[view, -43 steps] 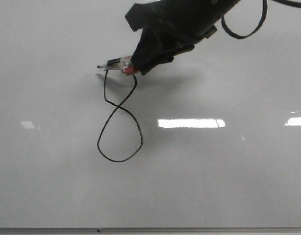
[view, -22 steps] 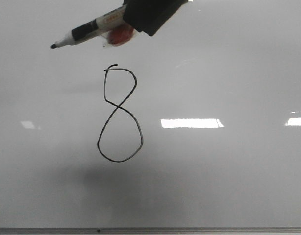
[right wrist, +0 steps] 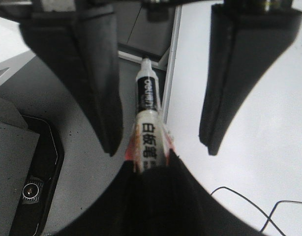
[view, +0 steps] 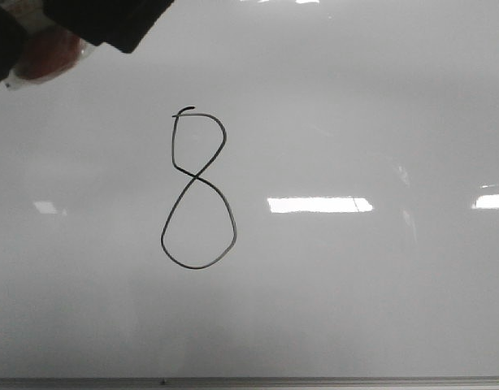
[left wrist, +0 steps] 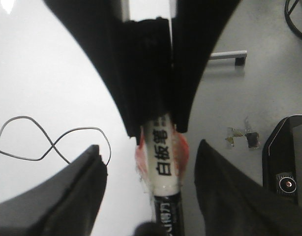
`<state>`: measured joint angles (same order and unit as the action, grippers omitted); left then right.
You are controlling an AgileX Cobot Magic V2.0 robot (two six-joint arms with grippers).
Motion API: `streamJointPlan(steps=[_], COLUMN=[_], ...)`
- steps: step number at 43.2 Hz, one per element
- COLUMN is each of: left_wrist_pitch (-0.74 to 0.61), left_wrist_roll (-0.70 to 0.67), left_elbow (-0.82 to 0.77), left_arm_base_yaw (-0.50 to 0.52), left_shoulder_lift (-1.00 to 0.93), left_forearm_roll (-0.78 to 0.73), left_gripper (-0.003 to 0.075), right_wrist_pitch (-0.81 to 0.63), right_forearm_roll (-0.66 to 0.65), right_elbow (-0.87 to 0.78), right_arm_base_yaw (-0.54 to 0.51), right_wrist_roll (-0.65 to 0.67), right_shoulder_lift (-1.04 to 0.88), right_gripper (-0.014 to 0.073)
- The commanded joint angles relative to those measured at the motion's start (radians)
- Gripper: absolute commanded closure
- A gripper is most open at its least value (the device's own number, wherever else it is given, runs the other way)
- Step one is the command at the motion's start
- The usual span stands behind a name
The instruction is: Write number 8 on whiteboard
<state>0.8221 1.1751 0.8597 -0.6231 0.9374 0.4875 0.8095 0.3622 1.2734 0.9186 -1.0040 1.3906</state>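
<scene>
The number 8 (view: 198, 191) is a thin black figure on the whiteboard (view: 355, 309), with a small tick on top. My right gripper (right wrist: 150, 162) is shut on a white and black marker (right wrist: 148, 98) wrapped in a red pad. My left gripper (left wrist: 150, 146) is open, with one finger on each side of the marker (left wrist: 163, 157), apart from it. In the front view both sit at the top left corner, above and left of the 8; only dark gripper parts (view: 103, 20) and the red pad (view: 42, 53) show. The marker tip is off the board.
The whiteboard's thin metal edge (view: 249, 380) runs along the near side. Beyond its side edge (right wrist: 171, 73) lies a grey table with a black device with a lens (left wrist: 288, 167), also in the right wrist view (right wrist: 28, 191). A black cable (left wrist: 296, 19) lies there.
The gripper with the marker lifted off the top of the 8 and moved up and to the left, mostly out of the front view. The whole 8 is now uncovered.
</scene>
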Motion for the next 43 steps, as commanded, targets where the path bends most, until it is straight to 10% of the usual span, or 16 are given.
streamJointPlan(steps=[1, 24, 37, 43], left_wrist_pitch=[-0.046, -0.040, -0.040, -0.040], left_wrist_roll=[-0.014, -0.014, -0.014, -0.049], left_elbow=[0.035, 0.035, 0.035, 0.035], left_arm_base_yaw=[-0.006, -0.006, -0.006, 0.003], left_shoulder_lift=[-0.007, -0.005, -0.005, -0.005], left_forearm_roll=[0.026, 0.026, 0.026, 0.020], left_gripper=[0.0409, 0.0689, 0.0739, 0.0739], right_wrist_pitch=[-0.032, -0.031, -0.038, -0.047], right_forearm_roll=[0.010, 0.002, 0.002, -0.026], right_elbow=[0.037, 0.037, 0.037, 0.035], right_arm_base_yaw=[0.003, 0.003, 0.001, -0.033], right_wrist_roll=[-0.011, -0.011, 0.021, 0.143], right_shoulder_lift=[-0.040, -0.040, -0.046, -0.090], right_gripper=[0.0651, 0.0622, 0.0087, 0.0051])
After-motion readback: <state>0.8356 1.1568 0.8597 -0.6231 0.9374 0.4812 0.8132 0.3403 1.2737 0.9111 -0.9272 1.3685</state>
